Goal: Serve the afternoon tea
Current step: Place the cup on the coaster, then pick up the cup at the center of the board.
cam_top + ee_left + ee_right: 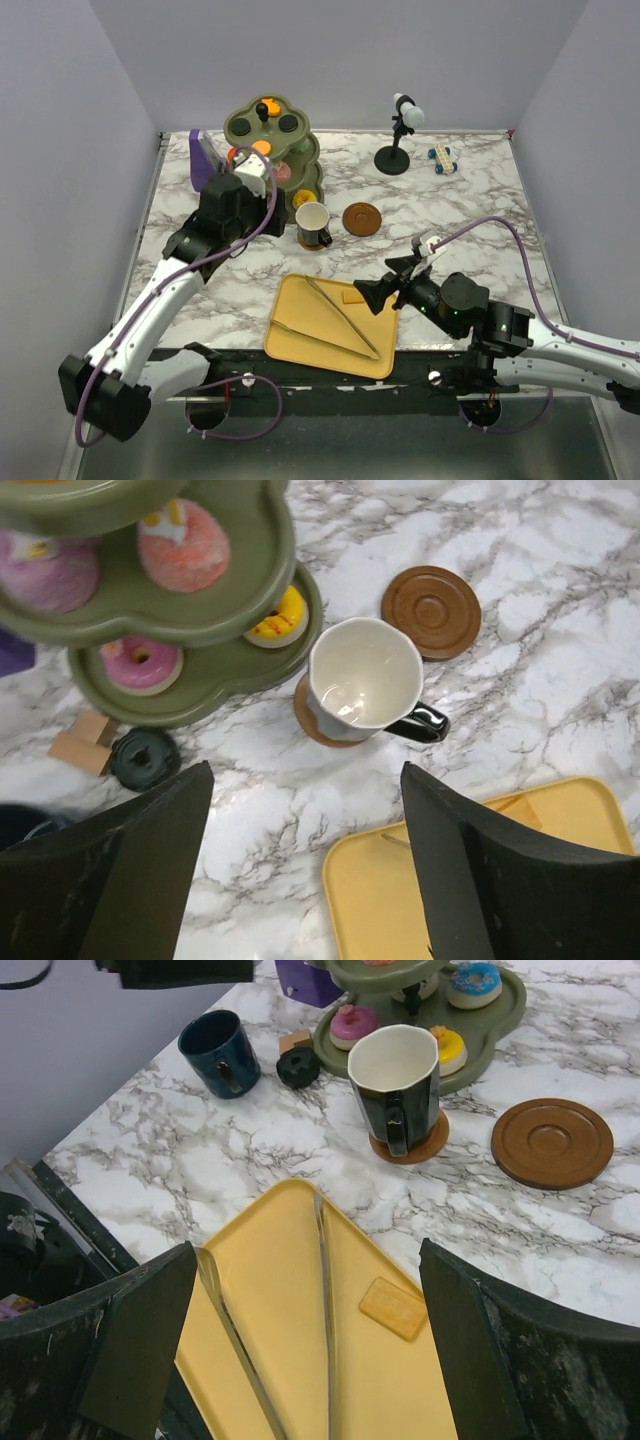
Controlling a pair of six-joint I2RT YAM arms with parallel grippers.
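Note:
The olive-green three-tier stand (pixel 312 172) at the back left holds several toy doughnuts, among them a pink one (pixel 140 663) and a yellow one (pixel 280 618). Right in front of it the black cream-lined mug (pixel 365 680) stands on a brown coaster (pixel 425 1140). A second coaster (pixel 362 218) lies bare to its right. The dark-blue mug (pixel 220 1052) stands left of the stand. My left gripper (pixel 305 870) hovers open and holds nothing, above the marble in front of the stand. My right gripper (pixel 310 1350) is open over the yellow tray (pixel 300 345), where a biscuit (pixel 393 1308) lies.
Metal tongs (pixel 325 1290) lie spread on the tray. A black doughnut (pixel 145 758) and brown biscuits (pixel 85 742) sit on the marble beside the stand's base. The purple holder (pixel 205 160) is at the back left. The black stand with a white ball (pixel 400 135) and a small toy (pixel 443 158) are at the back right.

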